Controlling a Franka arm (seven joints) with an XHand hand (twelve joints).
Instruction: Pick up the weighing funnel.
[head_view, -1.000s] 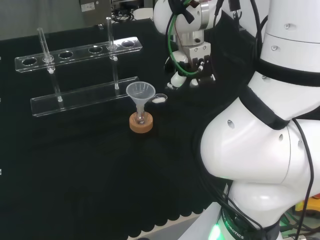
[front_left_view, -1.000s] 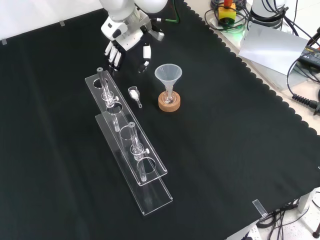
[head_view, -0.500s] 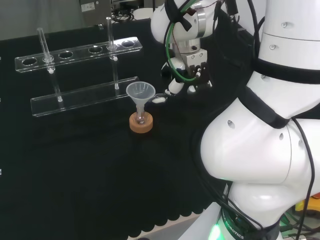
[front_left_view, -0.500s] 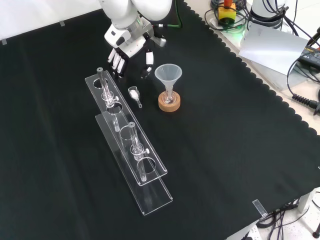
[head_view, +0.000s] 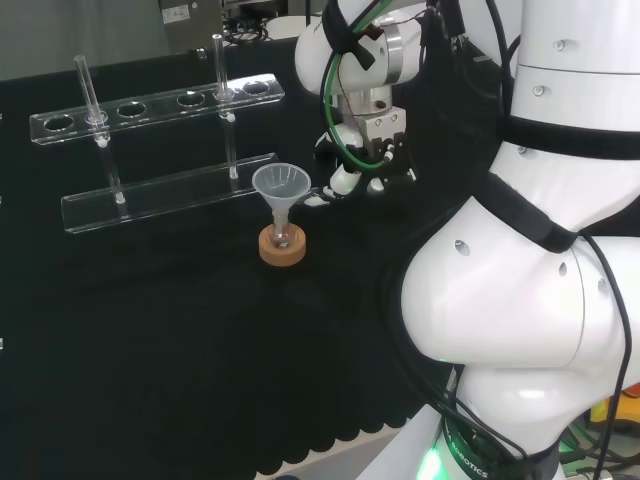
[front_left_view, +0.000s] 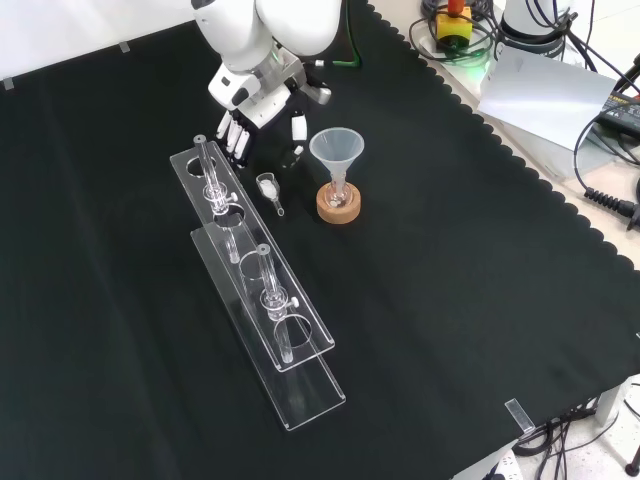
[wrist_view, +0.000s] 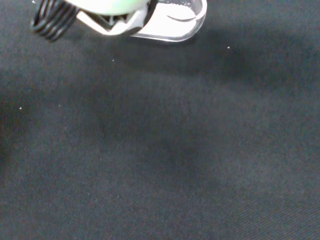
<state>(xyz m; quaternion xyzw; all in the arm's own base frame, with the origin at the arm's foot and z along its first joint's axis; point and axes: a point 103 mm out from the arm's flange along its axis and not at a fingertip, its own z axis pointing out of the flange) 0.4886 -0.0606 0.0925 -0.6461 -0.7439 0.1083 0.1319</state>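
In the front view the rack (front_left_view: 262, 300) stands nearest. Just beside its far end the weighing funnel (front_left_view: 267, 188) lies on the cloth (front_left_view: 450, 300), between the rack and the funnel (front_left_view: 337, 150). Farther off, the hand (front_left_view: 258, 105) hovers empty, its fingers (front_left_view: 233, 135) half bent and spread away from the thumb (front_left_view: 298, 128). To grasp well, it should probably come down straddling the weighing funnel, then pinch its bowl without nudging the rack or the funnel.

Weighing funnel (front_left_view: 267, 186): small clear scoop, short stem, white inside; lies on black cloth (front_left_view: 450, 250).
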